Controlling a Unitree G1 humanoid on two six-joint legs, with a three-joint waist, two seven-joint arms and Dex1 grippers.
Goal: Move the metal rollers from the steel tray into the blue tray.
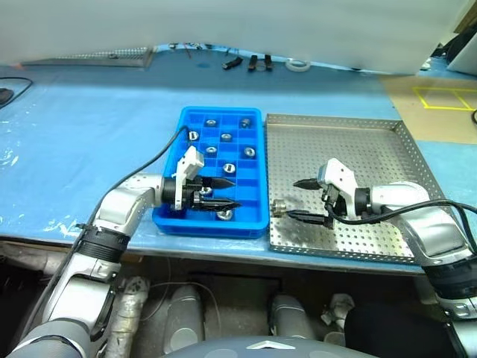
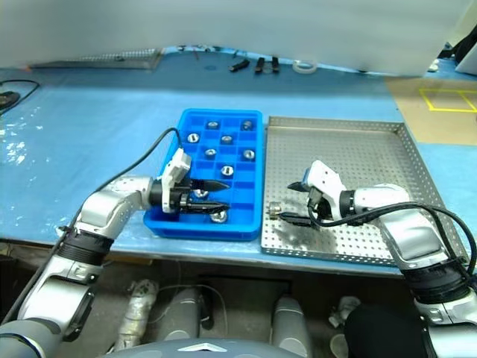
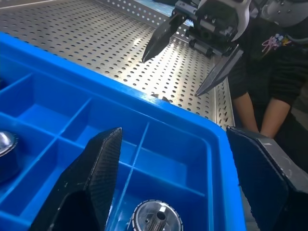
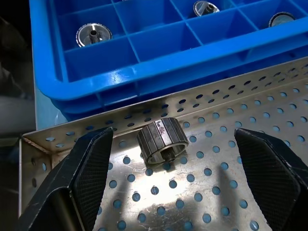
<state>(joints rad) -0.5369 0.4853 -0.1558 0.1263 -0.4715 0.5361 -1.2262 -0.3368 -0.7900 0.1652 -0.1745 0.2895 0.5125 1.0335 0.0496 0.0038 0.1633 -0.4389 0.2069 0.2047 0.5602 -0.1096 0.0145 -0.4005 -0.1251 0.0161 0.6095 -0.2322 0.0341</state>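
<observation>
While most metal rollers (image 1: 226, 137) already sit in compartments of the blue tray (image 1: 172, 198), one roller (image 4: 162, 142) remains in the steel tray (image 1: 373, 153), near its corner beside the blue tray. The right gripper (image 1: 299, 199) frames it, wide open and empty. The left gripper (image 1: 227, 192) hovers over the blue tray, open and empty.

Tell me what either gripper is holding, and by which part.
Nothing is held. The right gripper is open around the last metal roller, not touching; the left gripper is open, empty.

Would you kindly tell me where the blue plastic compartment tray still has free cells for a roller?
The blue plastic compartment tray has bare cells along its right column and left edge. Its middle is crowded with silvery metal rollers, and the left gripper hangs over the near row.
</observation>
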